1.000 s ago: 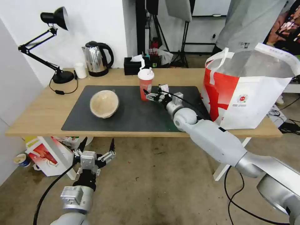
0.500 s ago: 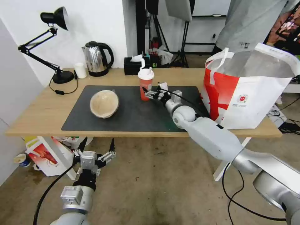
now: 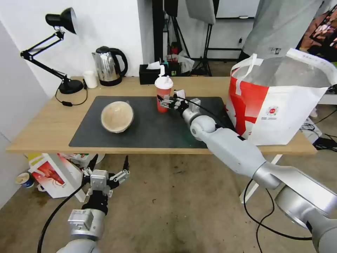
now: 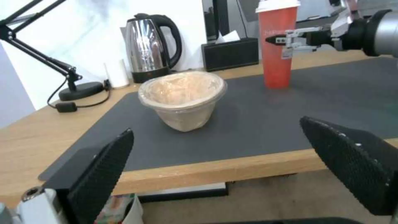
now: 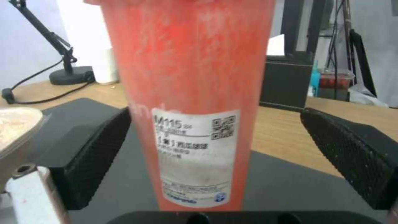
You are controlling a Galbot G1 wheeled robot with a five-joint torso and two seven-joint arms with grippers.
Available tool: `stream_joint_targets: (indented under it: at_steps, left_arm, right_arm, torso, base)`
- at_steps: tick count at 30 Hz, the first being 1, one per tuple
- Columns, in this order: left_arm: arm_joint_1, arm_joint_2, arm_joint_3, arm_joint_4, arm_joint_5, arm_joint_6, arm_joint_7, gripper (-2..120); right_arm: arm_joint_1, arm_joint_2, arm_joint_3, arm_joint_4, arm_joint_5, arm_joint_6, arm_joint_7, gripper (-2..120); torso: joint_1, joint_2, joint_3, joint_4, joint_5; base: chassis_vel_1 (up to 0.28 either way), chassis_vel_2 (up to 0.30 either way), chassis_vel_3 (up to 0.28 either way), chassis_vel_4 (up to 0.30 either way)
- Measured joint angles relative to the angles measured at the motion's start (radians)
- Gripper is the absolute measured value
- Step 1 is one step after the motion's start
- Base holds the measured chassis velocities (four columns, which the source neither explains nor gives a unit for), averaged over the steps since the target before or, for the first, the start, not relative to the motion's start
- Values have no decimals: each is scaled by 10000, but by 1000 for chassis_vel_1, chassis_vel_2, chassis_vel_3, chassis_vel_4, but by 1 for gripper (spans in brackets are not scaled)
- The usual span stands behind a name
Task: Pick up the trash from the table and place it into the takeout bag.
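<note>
- The right gripper (image 3: 165, 102) reaches over the dark mat (image 3: 151, 130), fingers spread wide on either side of the red drink cup (image 3: 163, 94), not gripping it.
- The cup stands upright on the mat, near its far edge.
- The tan lidded bowl (image 3: 117, 116) sits on the mat, well apart to the left.
- The takeout bag (image 3: 281, 102) stands open at the table's (image 3: 42, 130) right end.
- The left gripper (image 3: 107, 172) hangs below the table edge, fingers wide apart.

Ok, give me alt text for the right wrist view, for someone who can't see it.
A tall red plastic drink cup with a white printed label stands upright on the dark grey mat, between the right gripper's open black fingers. A black tissue box sits behind on the light-wood table.
</note>
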Motion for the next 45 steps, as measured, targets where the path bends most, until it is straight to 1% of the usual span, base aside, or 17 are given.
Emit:
stream_joint_targets:
  at_steps: [15, 23, 24, 25, 27, 29, 30, 31, 32, 33, 34, 36, 38, 41, 43, 45]
  left_arm:
    - [0, 0, 0, 0, 0, 0, 0, 100]
    - [0, 0, 0, 0, 0, 0, 0, 100]
    - [0, 0, 0, 0, 0, 0, 0, 100]
    - [0, 0, 0, 0, 0, 0, 0, 100]
    - [0, 0, 0, 0, 0, 0, 0, 100]
    - [0, -1, 0, 0, 0, 0, 0, 100]
    - [0, -1, 0, 0, 0, 0, 0, 100]
    - [0, 0, 0, 0, 0, 0, 0, 100]
    - [0, 0, 0, 0, 0, 0, 0, 100]
    - [0, 0, 0, 0, 0, 0, 0, 100]
    - [0, 0, 0, 0, 0, 0, 0, 100]
    - [0, -1, 0, 0, 0, 0, 0, 100]
    - [0, 0, 0, 0, 0, 0, 0, 100]
    - [0, -1, 0, 0, 0, 0, 0, 100]
    - [1, 0, 0, 0, 0, 0, 0, 100]
    - [0, 0, 0, 0, 0, 0, 0, 100]
  right_arm:
    - [61, 655, 44, -1007, -183, 308, -389, 100]
    - [86, 790, 175, -1295, -191, 397, -568, 99]
    - [86, 809, 201, -1341, -191, 411, -605, 96]
    - [86, 809, 201, -1341, -191, 411, -605, 96]
    - [12, 851, 339, -1407, -165, 455, -813, 89]
    - [-41, 767, 363, -1340, -127, 453, -897, 81]
    - [-41, 767, 363, -1340, -127, 453, -897, 81]
    - [-47, 747, 374, -1318, -119, 451, -910, 76]
    - [-57, 725, 387, -1298, -109, 446, -917, 74]
    - [-67, 718, 393, -1263, -98, 441, -918, 68]
    - [-67, 718, 393, -1263, -98, 441, -918, 68]
    - [-97, 719, 418, -1196, -86, 425, -919, 56]
    - [-118, 720, 426, -1137, -76, 412, -919, 54]
    - [-157, 686, 433, -993, -16, 378, -924, 41]
    - [-158, 663, 433, -970, 54, 370, -937, 39]
    - [-158, 627, 432, -935, 157, 358, -973, 32]
  torso:
    - [0, 0, 1, 0, 0]
    - [0, 0, 0, -1, 0]
    - [0, 0, 0, 0, 0]
    - [0, 0, 0, 0, 0]
    - [0, 0, 0, 0, 0]
    - [-1, 0, 0, -1, 0]
    - [-1, 0, 0, -1, 0]
    - [0, 0, 0, -2, 1]
    - [-1, 0, 0, -1, 1]
    - [0, 0, 0, -1, 1]
    - [0, 0, 0, -1, 1]
    - [0, 0, 0, 0, 0]
    - [0, 0, 0, 0, 1]
    - [-1, 0, 0, 0, 1]
    - [-1, 0, 0, 1, 1]
    - [0, 0, 0, -1, 1]
  base:
    - [0, 0, 0, 0]
    - [0, 0, 0, 0]
    - [0, 0, 0, 0]
    - [0, 0, 0, 0]
    - [0, 0, 0, 0]
    - [0, 0, 0, 0]
    - [0, 0, 0, 0]
    - [0, 0, 0, 0]
    - [0, 0, 0, 0]
    - [0, 0, 0, 0]
    - [0, 0, 0, 0]
    - [0, 0, 0, 0]
    - [0, 0, 0, 0]
    - [0, 0, 0, 0]
    - [0, 0, 0, 0]
    - [0, 0, 0, 0]
